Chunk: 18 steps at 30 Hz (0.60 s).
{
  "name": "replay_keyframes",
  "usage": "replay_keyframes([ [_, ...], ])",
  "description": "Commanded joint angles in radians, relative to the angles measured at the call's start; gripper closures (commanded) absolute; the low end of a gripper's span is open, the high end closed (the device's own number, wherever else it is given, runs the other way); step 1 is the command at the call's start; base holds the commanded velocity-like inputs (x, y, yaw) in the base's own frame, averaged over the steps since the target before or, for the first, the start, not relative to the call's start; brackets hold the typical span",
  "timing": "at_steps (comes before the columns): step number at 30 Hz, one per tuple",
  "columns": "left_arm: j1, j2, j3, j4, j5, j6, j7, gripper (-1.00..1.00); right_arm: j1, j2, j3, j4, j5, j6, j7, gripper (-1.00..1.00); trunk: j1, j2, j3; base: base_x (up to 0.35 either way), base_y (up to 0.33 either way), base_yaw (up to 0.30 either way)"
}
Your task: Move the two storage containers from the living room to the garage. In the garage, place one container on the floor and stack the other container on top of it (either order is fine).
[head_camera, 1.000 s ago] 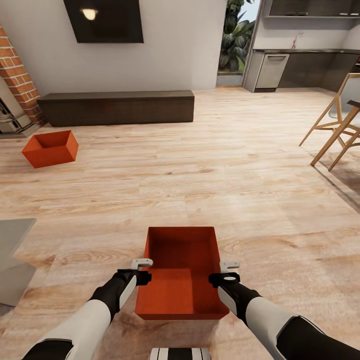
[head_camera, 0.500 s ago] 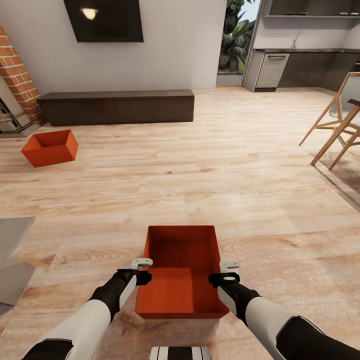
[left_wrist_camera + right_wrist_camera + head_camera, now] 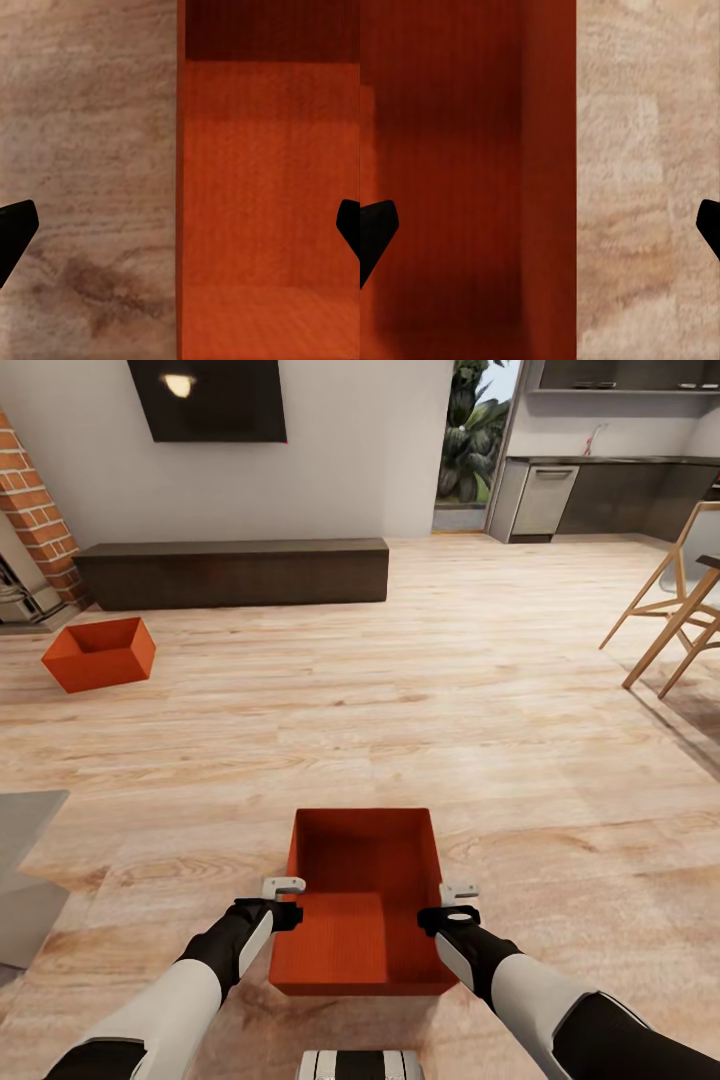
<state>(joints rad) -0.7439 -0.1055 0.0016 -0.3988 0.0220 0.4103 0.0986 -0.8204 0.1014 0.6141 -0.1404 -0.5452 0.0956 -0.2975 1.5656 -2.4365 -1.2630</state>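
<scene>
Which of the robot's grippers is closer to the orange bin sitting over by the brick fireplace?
The left. The left gripper straddles the left wall of the near bin, on the side towards the far bin. The right gripper straddles the near bin's right wall, farther away.

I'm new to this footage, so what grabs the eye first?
An orange-red bin sits on the wood-plank floor just ahead, with the left end effector and right end effector straddling its side walls, both open. A second bin lies far left near the brick fireplace.
</scene>
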Motion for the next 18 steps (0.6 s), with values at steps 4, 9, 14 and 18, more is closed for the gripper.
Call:
replay_keyframes([
  [4,0.0,0.0,0.0,-0.003,0.003,0.005,0.004,-1.0,0.0,-0.004,0.009,-0.002,-0.004,0.006,-0.006,-1.0,0.011,-0.022,-0.01,0.0,0.0,0.0],
  [9,0.0,0.0,0.001,-0.003,0.003,0.005,0.004,-1.0,0.0,-0.005,0.009,-0.002,-0.004,0.006,-0.006,-1.0,0.011,-0.022,-0.01,0.0,0.0,0.0],
  [14,0.0,0.0,0.001,-0.003,0.004,0.005,0.004,-1.0,0.0,-0.005,0.009,-0.002,-0.004,0.006,-0.006,-1.0,0.027,-0.05,-0.023,0.0,0.0,0.0],
  [18,0.0,0.0,0.002,-0.003,0.004,0.005,0.004,-1.0,0.0,-0.005,0.009,-0.002,-0.004,0.005,-0.006,-1.0,0.035,-0.064,-0.037,0.0,0.0,0.0],
])
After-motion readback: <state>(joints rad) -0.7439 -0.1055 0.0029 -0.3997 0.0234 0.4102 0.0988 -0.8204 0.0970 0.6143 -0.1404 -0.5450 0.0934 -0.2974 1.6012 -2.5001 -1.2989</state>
